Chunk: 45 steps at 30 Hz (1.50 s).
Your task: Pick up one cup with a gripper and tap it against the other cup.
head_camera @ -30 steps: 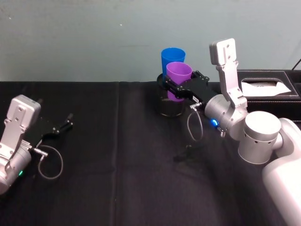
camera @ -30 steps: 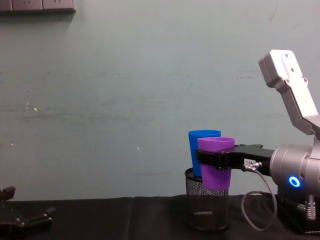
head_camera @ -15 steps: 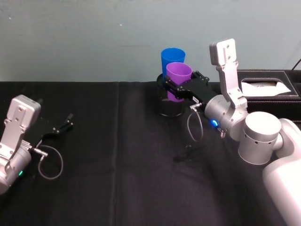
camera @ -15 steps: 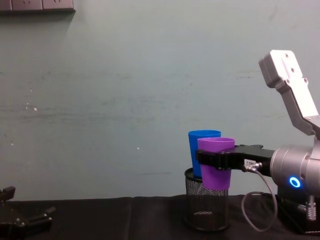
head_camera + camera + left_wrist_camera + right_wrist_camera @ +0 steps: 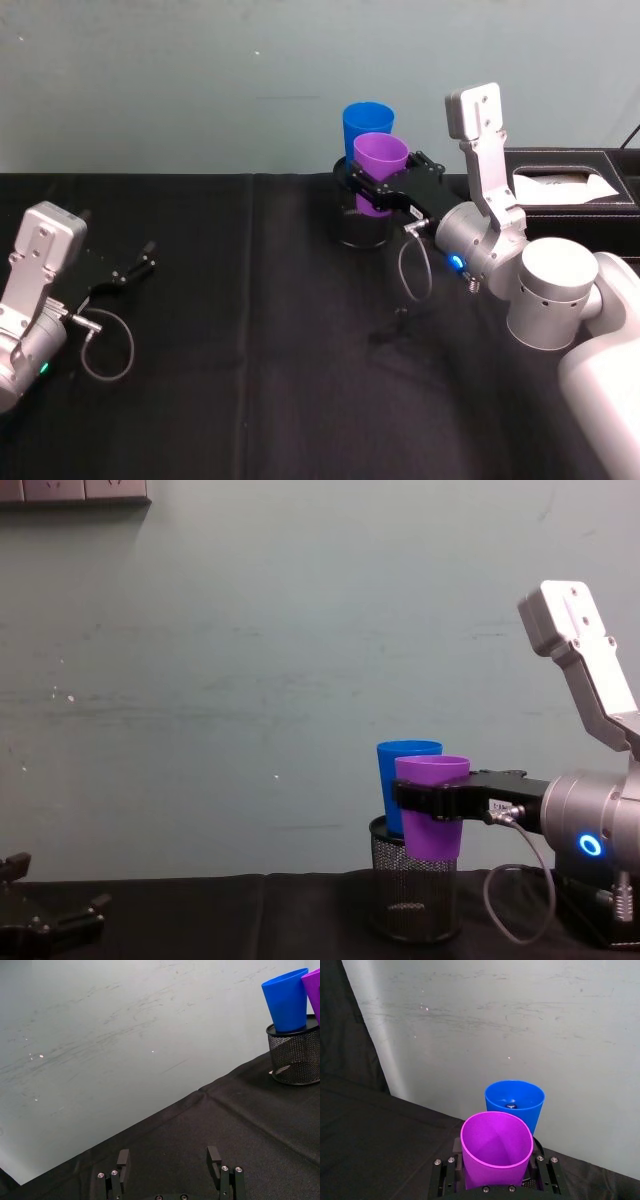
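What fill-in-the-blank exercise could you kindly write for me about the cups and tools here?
The right tool, shut on the purple cup, holds it with its open mouth facing ____.
In the chest view, the blue cup, standing in the mesh holder, has its rim ____ than the purple cup's.
The left tool, low over the left of the table, has its fingers ____.
Missing words: up; higher; open.

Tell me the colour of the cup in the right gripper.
The cup is purple, clearest in the right wrist view.
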{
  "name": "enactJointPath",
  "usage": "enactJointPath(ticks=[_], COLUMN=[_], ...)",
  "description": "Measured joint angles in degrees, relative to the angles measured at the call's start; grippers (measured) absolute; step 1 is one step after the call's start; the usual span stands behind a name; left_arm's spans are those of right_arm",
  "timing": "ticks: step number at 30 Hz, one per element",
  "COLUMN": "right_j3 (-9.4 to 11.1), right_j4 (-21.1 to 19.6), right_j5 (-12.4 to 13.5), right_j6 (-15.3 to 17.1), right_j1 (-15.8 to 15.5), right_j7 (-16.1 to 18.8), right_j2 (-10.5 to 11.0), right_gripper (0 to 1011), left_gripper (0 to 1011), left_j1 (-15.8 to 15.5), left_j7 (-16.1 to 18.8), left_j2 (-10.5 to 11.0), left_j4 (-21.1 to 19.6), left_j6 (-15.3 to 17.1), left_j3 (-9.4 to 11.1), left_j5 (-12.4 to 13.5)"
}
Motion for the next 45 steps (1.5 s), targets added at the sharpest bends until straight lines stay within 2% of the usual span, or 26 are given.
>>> enactJointPath(ticks=[45], right_j3=[0.0], right_j4=[0.0], right_j5=[0.0], right_j6=[0.0], right_j1=[0.0], right_j7=[0.0], right_j2=[0.0], right_gripper=[722], left_gripper=[1000], left_j1=[0.0], left_j7=[0.0], left_j2=[0.0], left_j4=[0.0], left_j6=[0.0], left_j3=[0.0], left_j5=[0.0])
